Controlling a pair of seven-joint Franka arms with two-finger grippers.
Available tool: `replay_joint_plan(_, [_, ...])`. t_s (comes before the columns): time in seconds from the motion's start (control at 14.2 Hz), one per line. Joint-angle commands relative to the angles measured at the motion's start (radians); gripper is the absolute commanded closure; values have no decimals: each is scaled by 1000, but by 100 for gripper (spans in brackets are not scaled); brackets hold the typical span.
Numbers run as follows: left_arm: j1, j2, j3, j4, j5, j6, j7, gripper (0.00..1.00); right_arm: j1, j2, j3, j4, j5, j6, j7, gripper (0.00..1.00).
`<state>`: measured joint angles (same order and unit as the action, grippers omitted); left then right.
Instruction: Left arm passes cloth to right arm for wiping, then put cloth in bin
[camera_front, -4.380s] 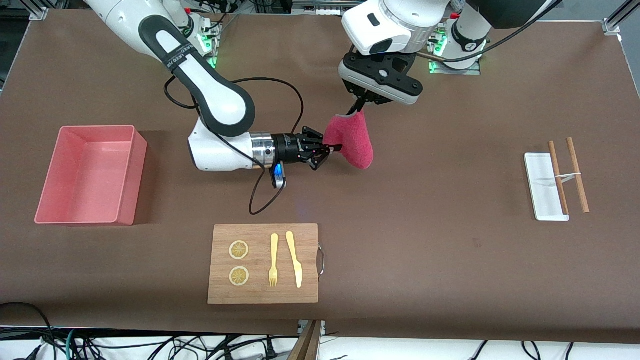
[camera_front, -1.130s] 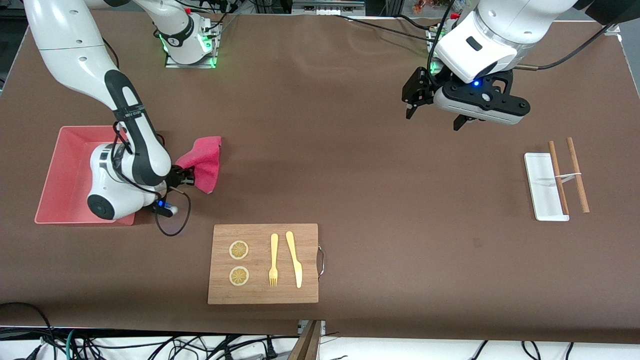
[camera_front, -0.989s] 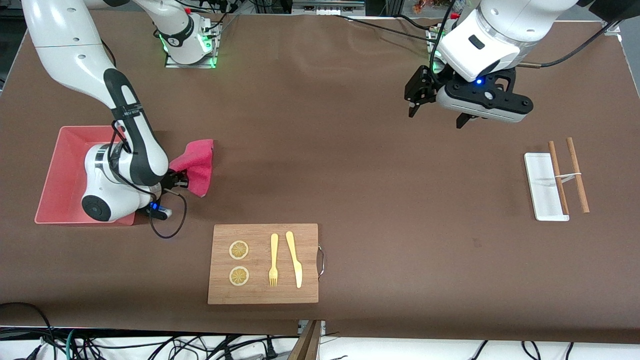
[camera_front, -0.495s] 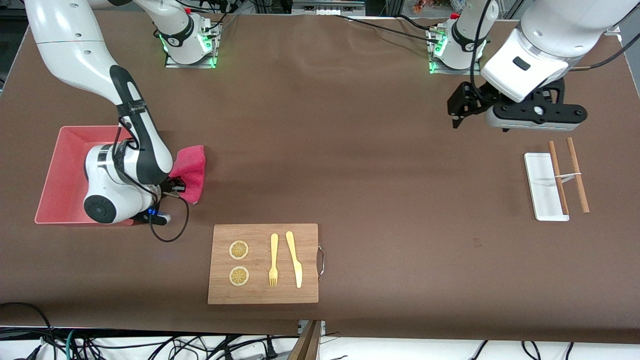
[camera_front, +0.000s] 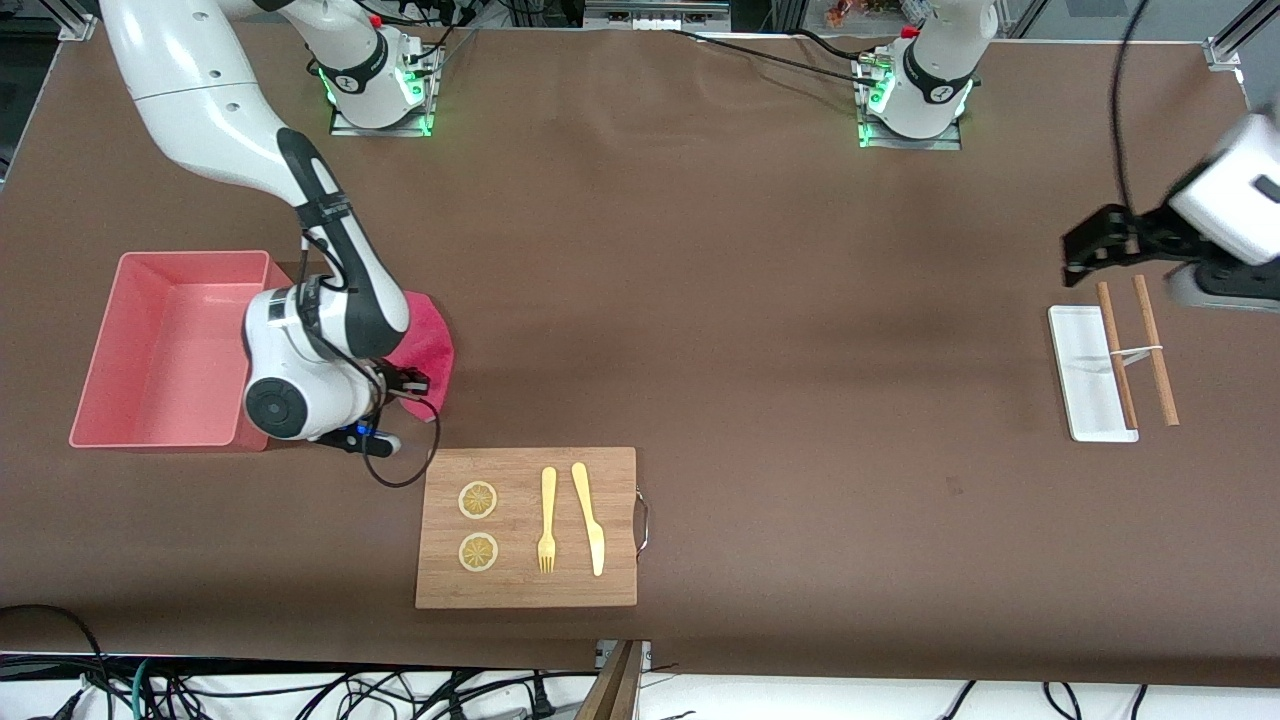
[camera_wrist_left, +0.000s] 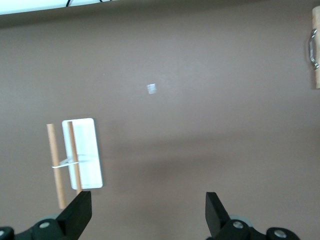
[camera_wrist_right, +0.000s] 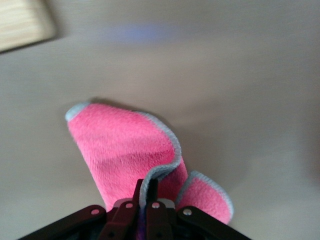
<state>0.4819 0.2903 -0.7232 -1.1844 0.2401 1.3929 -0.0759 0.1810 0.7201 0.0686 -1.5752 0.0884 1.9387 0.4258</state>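
Right tool (camera_front: 415, 382) pinches the cloth (camera_front: 428, 345) beside the bin (camera_front: 95, 370); left tool (camera_wrist_left: 147, 215) gapes.

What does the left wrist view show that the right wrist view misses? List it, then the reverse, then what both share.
Only the left wrist view: the white rectangular tray, two brown wooden sticks running lengthwise along its side, the open left gripper over bare table, and the metal handle of the wooden cutting board.

Only the right wrist view: the fuzzy pink cloth with a grey edge, pinched in the shut right gripper and draped on the table.

Both: the brown table covering and a bit of the wooden cutting board.
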Motion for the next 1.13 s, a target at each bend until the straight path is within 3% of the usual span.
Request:
replay_joint_plan(0.0, [35,-3,10,-26,-11,6,67,0,18,8,40,3,17,40,111,100])
replay_joint_plan(0.07, [-29,-37,96,-61,-31,15,74,0,18,9,65,6,17,55,146,100])
replay_joint_plan(0.21, [-280,-109,424,-160,-160,49,80,0,18,12,112,11,17,86,224,100])
replay_joint_plan(0.28, [-340,-144,505,-238,-232,82,87,0,20,19,138,29,17,98,276,100])
replay_joint_plan(0.49, [-485,-268,670,-453,-248,236,234,0,49,57,178,86,17,114,399,100])
replay_joint_plan(0.64, [-519,-287,723,-486,-249,238,246,0,63,61,178,90,17,135,422,100])
replay_joint_plan(0.78, [-525,-289,716,-494,-245,212,231,0,51,58,177,90,16,129,403,100])
replay_joint_plan(1.06, [-522,-244,706,-400,-174,201,226,0,-18,47,171,89,1,68,248,100])
